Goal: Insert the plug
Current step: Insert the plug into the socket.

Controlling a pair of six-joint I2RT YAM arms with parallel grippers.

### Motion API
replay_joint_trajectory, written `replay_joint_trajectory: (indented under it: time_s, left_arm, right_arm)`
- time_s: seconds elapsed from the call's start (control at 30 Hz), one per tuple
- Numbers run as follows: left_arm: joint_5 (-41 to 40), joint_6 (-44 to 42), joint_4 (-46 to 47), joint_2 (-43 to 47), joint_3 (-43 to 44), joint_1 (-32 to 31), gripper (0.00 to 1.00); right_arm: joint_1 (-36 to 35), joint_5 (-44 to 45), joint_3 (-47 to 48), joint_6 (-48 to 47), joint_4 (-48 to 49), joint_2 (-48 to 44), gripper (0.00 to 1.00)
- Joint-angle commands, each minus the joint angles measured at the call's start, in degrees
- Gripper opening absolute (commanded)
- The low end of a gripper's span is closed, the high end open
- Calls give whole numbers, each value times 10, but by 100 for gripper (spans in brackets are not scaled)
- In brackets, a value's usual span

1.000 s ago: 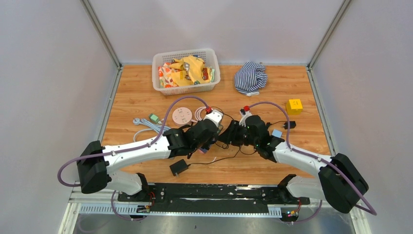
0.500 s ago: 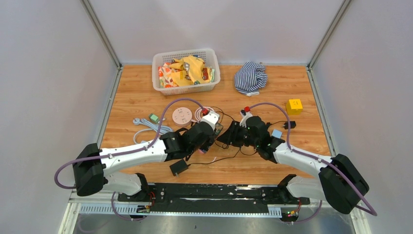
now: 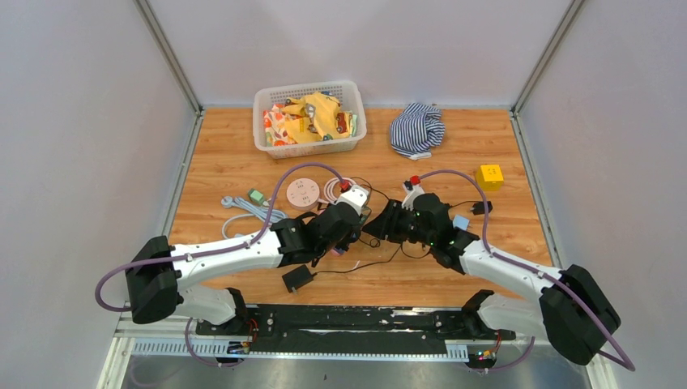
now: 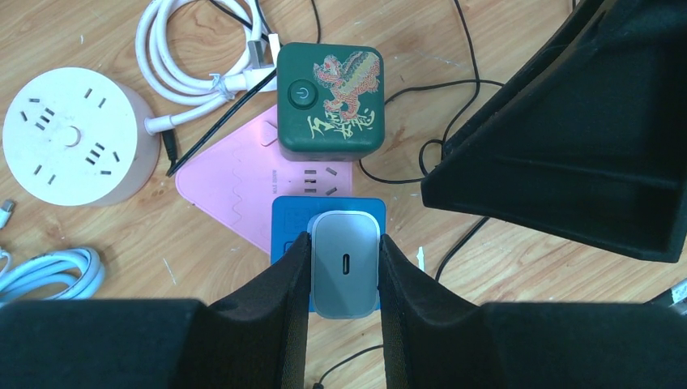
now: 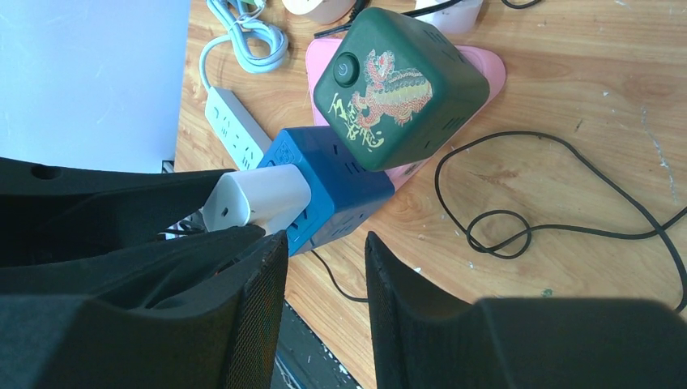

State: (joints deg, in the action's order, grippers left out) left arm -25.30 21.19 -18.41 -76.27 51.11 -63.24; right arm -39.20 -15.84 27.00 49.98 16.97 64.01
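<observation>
Where my two arms meet over the middle of the tabletop point(image 3: 243, 154), the top view shows my left tool point(image 3: 354, 224) and my right tool point(image 3: 387, 226) nose to nose. Their black bodies hide the plug and its socket, so from there I cannot tell what either one holds. The left wrist camera makes it plain: my left tool is closed to a narrow width on the plug point(image 4: 346, 263), one finger flat on each side, with the plug's back face and small port turned toward the lens. Directly behind it lies the blue socket cube point(image 4: 288, 227), close by a pink strip point(image 4: 235, 190) and a green cube point(image 4: 330, 97). The plug's long axis therefore runs straight away from my left tool into the blue cube, and any push must go along that line. Looking end-on, this view cannot show whether there is a gap. The right wrist camera gives the side view: the plug's front end sits against a face of the blue cube with no gap I can make out. The prongs are hidden, so I judge the seating near or complete, not proved. My right tool stands partly open with bare wood between its fingers, holding nothing. Its tips sit just beside the cube's lower corner, and I cannot tell whether they touch it. The left arm carries the plug, and the right looks placed to brace the cube.
</observation>
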Motion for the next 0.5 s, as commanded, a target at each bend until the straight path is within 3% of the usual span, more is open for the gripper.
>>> replay_joint_trajectory:
  time_s: [0.0,0.1,0.27,0.47]
  left_arm:
    - [-2,5,-120,-46,-41,5,0]
    - [-5,3,-126,-47,-36,4,3]
    - [7,10,-137,-42,-22,5,25]
    - [17,12,-142,-25,6,5,45]
  right_arm:
    - [2,13,-14,-9,-15,-11,42]
    - [3,13,-14,-12,-17,-13,42]
    - [2,23,-15,-18,-29,-26,42]
    - [3,38,-14,-23,-47,-41,48]
